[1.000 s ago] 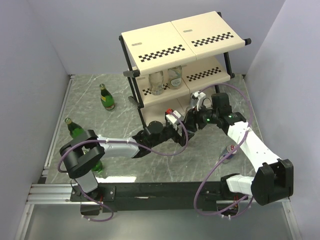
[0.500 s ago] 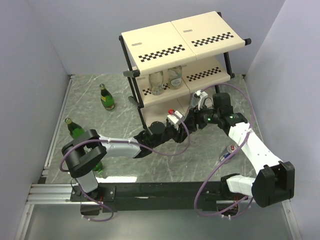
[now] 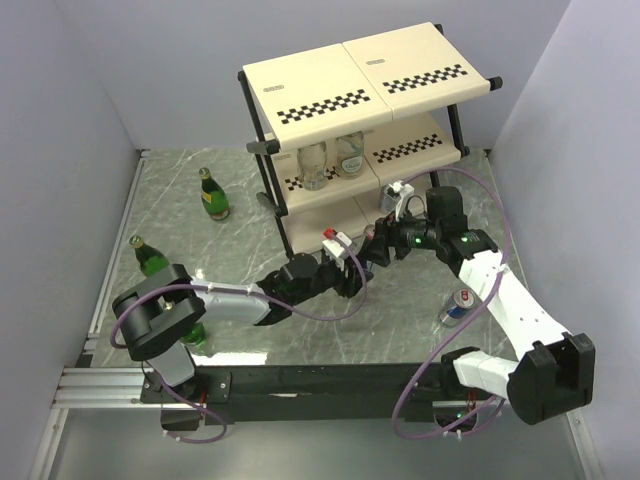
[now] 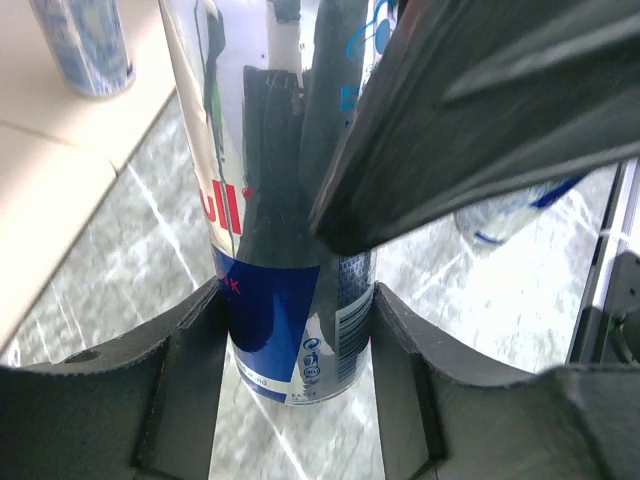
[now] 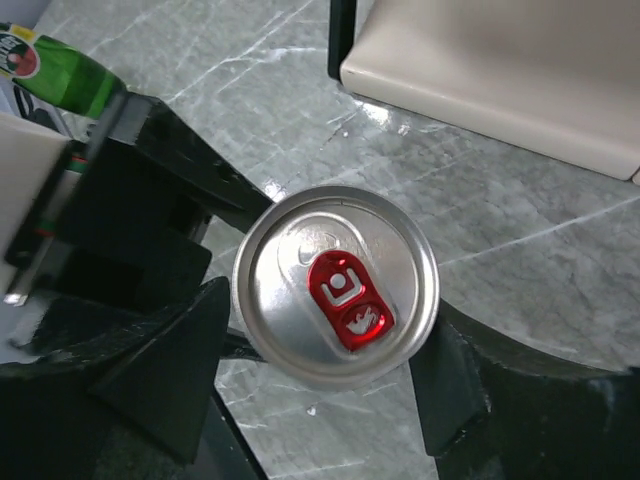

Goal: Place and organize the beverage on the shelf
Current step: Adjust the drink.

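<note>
Filling the middle of the top view: the marble table (image 3: pixel 250 225). Standing on it at the upper centre: the shelf (image 3: pixel 300 85), carrying two clear bottles (image 3: pixel 314 165) side by side on the left half of its middle tier. Reaching in from the lower left and the lower right: the left arm (image 3: pixel 225 300) and the right arm (image 3: pixel 510 300), meeting at the centre, just in front of the shelf's lowest tier. Standing upright on the table at the left: a first green bottle (image 3: pixel 211 194) near the upper left, a second green bottle (image 3: pixel 150 257) lower down, a third green bottle (image 3: pixel 195 335) partly hiding behind the left arm's base. Sitting upright between both pincers: the held can (image 4: pixel 290 335), silver above, blue below. Clamping its lower part from both sides: the left gripper (image 4: pixel 298 300). Opening around it near the rim, in the right wrist view: the right gripper (image 5: pixel 330 330), one finger on each side. Not managing to tell about its bottom touching the table or not. Standing on the table at the lower right: a second can (image 3: pixel 460 305). Standing on the lowest cream panel, at the upper left of the left wrist view: a third can (image 4: pixel 85 45).
</note>
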You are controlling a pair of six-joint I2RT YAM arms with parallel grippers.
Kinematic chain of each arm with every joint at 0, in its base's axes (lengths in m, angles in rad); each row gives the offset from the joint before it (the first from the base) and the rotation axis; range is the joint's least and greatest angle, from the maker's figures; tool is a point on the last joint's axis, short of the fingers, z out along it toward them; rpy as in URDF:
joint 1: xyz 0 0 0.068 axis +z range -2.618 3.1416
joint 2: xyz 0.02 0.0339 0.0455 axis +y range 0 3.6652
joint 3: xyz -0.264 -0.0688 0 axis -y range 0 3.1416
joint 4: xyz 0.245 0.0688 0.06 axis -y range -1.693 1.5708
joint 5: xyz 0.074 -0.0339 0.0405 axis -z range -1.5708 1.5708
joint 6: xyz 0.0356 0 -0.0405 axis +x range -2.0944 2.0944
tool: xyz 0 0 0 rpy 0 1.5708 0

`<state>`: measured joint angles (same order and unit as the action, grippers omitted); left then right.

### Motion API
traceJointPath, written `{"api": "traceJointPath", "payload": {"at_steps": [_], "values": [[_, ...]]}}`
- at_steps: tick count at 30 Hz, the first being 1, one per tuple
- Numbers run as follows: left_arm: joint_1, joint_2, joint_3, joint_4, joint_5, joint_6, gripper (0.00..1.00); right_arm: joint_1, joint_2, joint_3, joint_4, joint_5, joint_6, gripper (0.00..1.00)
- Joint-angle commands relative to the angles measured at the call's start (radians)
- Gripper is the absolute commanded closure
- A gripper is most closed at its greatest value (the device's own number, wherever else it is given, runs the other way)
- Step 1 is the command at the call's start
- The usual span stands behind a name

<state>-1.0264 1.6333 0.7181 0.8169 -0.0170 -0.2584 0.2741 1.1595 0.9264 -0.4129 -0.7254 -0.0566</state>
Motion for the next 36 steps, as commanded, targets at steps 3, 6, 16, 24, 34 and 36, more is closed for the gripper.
{"api": "traceJointPath", "payload": {"at_steps": [3,6,16,24,34,36], "values": [[-0.001,-0.073,-0.025,0.099,0.023,-0.031,0.99,-0.001,-0.015,0.025,0.034,-0.049,0.015,0.21],[-0.001,-0.087,-0.046,0.111,0.020,-0.035,0.99,-0.001,-0.009,0.022,0.040,-0.054,0.020,0.21],[-0.001,-0.102,-0.063,0.107,0.045,-0.027,0.99,-0.001,0.006,0.038,0.057,-0.066,0.055,0.21],[-0.001,-0.101,-0.060,0.100,0.057,-0.021,0.99,-0.001,0.033,0.054,0.063,-0.063,0.084,0.36],[0.000,-0.087,-0.026,0.051,0.031,-0.057,0.50,0.000,-0.069,0.005,0.117,-0.062,0.075,1.00],[0.000,-0.096,-0.006,0.045,0.020,-0.073,0.40,0.002,-0.086,-0.004,0.117,-0.049,0.066,1.00]]}}
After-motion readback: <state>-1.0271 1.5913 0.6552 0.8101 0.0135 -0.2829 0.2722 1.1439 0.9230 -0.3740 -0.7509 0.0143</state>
